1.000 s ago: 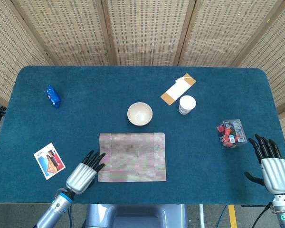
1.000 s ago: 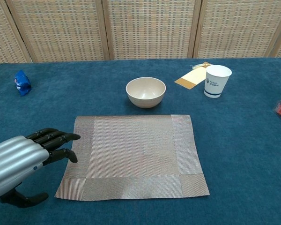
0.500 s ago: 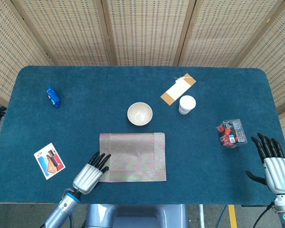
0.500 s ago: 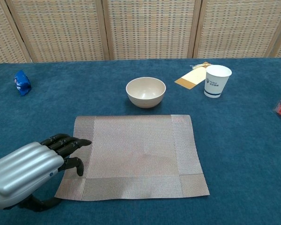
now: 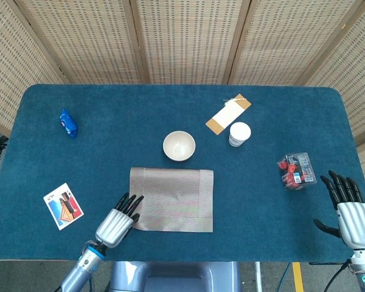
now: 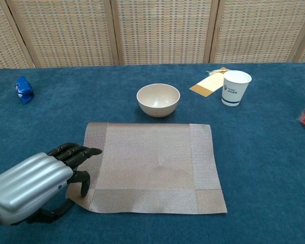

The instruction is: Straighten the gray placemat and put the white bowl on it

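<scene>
The gray placemat (image 5: 173,199) (image 6: 152,162) lies on the blue table near the front edge, its sides close to square with the table. My left hand (image 5: 115,224) (image 6: 35,185) is at its near left corner, fingers (image 6: 79,151) lying over the mat's left border and thumb low beside the corner, gripping it. The white bowl (image 5: 179,146) (image 6: 158,99) stands upright and empty just beyond the mat's far edge, off the mat. My right hand (image 5: 353,219) hovers above the table's front right, fingers spread and holding nothing.
A white paper cup (image 5: 239,134) (image 6: 235,87) and a tan card strip (image 5: 228,114) sit right of the bowl. A red snack pack (image 5: 296,171) lies near my right hand. A blue packet (image 5: 68,123) is far left; a picture card (image 5: 63,205) front left.
My left hand moved onto the mat's near left corner and took hold of it. The mat's left side shifted right and slightly away. The bowl and right hand stayed put.
</scene>
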`<state>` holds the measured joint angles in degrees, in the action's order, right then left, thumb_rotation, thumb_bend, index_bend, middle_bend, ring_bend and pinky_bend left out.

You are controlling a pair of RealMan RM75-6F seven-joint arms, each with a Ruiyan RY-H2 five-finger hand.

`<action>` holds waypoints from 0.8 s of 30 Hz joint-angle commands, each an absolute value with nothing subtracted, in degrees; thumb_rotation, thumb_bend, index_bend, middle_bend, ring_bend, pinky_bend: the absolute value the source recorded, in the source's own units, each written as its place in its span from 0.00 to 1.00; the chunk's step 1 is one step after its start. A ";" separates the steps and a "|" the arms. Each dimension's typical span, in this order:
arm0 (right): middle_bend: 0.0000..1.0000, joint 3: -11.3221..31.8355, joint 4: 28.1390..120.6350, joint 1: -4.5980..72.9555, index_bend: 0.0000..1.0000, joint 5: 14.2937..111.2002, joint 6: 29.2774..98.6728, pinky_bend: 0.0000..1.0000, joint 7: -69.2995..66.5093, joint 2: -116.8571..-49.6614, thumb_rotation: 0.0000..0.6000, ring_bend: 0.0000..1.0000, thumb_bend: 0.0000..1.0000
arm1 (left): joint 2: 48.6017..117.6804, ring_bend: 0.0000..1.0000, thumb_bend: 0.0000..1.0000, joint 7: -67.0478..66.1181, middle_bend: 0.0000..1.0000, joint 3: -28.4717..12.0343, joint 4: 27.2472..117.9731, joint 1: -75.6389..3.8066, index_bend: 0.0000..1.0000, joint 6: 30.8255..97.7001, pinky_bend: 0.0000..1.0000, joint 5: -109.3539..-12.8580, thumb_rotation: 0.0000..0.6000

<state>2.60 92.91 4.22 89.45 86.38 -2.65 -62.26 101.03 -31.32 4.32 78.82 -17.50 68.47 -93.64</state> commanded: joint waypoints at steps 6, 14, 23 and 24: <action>0.00 2.65 93.03 4.16 0.10 89.47 86.52 0.00 -2.88 -62.13 1.00 0.00 0.04 | 100.86 0.00 0.53 -31.05 0.00 3.91 79.13 -17.87 0.47 68.37 0.00 -93.03 1.00; 0.00 2.55 93.26 4.16 0.10 89.39 86.24 0.00 -3.15 -62.03 1.00 0.00 0.04 | 100.40 0.00 0.55 -31.16 0.00 3.65 79.91 -18.04 0.52 69.18 0.00 -92.82 1.00; 0.00 2.54 93.35 4.15 0.10 89.45 86.25 0.00 -3.44 -61.91 1.00 0.00 0.04 | 101.24 0.00 0.60 -30.96 0.00 2.84 79.00 -18.49 0.65 69.41 0.00 -92.20 1.00; 0.00 2.55 93.35 4.14 0.10 89.42 86.25 0.00 -3.45 -61.90 1.00 0.00 0.04 | 101.32 0.00 0.60 -30.95 0.00 2.70 78.93 -18.54 0.66 69.42 0.00 -92.05 1.00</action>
<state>2.55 93.35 4.14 89.43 86.25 -3.45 -61.90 101.29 -30.96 2.73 78.96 -18.51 69.41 -92.08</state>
